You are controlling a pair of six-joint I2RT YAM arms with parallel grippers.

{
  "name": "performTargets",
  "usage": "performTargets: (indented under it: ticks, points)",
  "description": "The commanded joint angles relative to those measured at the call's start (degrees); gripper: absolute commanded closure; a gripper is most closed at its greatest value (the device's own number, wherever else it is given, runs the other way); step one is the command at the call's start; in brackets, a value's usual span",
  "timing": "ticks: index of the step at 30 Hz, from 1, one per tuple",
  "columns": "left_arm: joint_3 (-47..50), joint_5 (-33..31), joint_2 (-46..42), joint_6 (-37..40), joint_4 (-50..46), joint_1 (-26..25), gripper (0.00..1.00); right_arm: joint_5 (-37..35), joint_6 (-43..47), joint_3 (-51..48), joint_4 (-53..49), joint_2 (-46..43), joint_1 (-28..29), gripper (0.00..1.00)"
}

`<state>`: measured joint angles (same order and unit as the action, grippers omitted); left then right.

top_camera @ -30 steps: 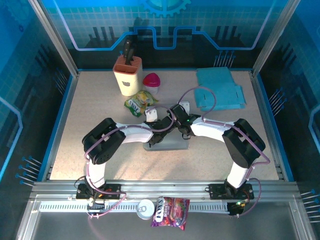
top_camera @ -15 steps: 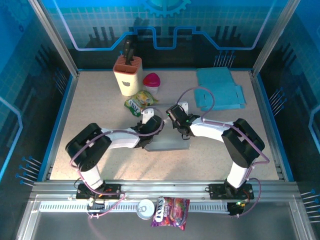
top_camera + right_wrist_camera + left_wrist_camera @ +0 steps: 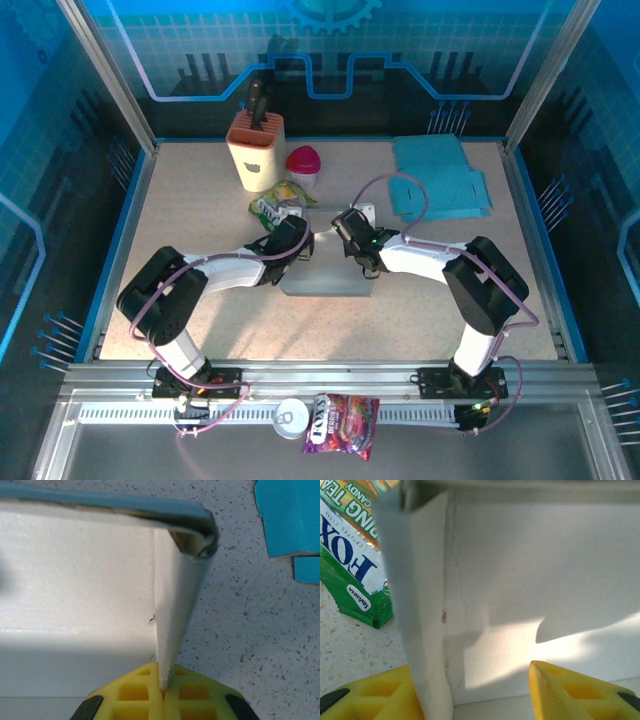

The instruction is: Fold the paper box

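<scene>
Top external shows the box (image 3: pixel 330 283) in the middle of the surface (image 3: pixel 200 200), one wall pinched in the right jaws, the left jaws standing apart astride another, so that unheld wall may spring outward toward the candy (image 3: pixel 350 575) and undo the fold.

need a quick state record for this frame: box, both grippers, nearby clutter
paper box: grey-white, mid-table, side walls raised
left gripper: open, fingers astride one raised wall
right gripper: shut on the edge of another raised wall
green candy bag: flat on the table just beyond the wall the left gripper straddles
knife block: upright, far left of the box
blue sheets: flat, far right, apart from the box
fold status: not finished, only one wall held, by the right arm
</scene>
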<state>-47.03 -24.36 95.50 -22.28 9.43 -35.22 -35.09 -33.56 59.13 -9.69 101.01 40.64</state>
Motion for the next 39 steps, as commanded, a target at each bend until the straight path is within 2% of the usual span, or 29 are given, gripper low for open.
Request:
performTargets:
  ticks: [1,9,16,21,29,31,32,33,35,39]
  points:
    - [-0.59,2.75,-2.52,1.93,0.01,1.20,0.48,4.06,0.08,0.78,-4.09,2.61,0.10,1.00]
    - [-1.88,2.64,-1.52,3.02,-2.55,3.54,0.49,5.34,0.09,2.04,-5.19,3.23,-0.35,1.00]
    - [-2.41,4.05,0.66,2.45,-3.42,4.30,0.55,5.75,-0.49,3.17,-6.34,3.93,-0.57,1.00]
    - [-0.80,4.35,0.77,1.79,-1.97,4.35,0.70,6.17,-1.11,3.99,-7.58,4.24,-0.65,1.00]
    - [-1.27,3.90,2.04,2.14,-1.77,3.95,0.80,7.22,-0.99,3.91,-7.55,3.95,-0.91,1.00]
    - [-1.55,2.86,2.30,2.39,-2.30,3.59,0.80,7.61,-0.81,3.97,-7.46,4.06,-1.13,1.00]
    - [-1.37,2.80,2.25,2.42,-2.31,3.56,0.76,7.64,-0.66,3.97,-7.52,3.99,-1.14,1.00]
    - [-1.12,2.66,2.01,2.42,-2.39,3.49,0.67,7.61,-0.55,3.89,-7.45,3.91,-1.28,1.00]
    - [-0.03,2.75,0.91,2.46,-1.94,3.66,0.59,7.59,-0.54,3.80,-7.52,3.68,-1.44,1.00]
    - [1.70,5.19,-2.04,4.05,-0.75,4.41,0.62,7.69,-0.11,3.40,-7.09,3.50,-1.63,1.00]
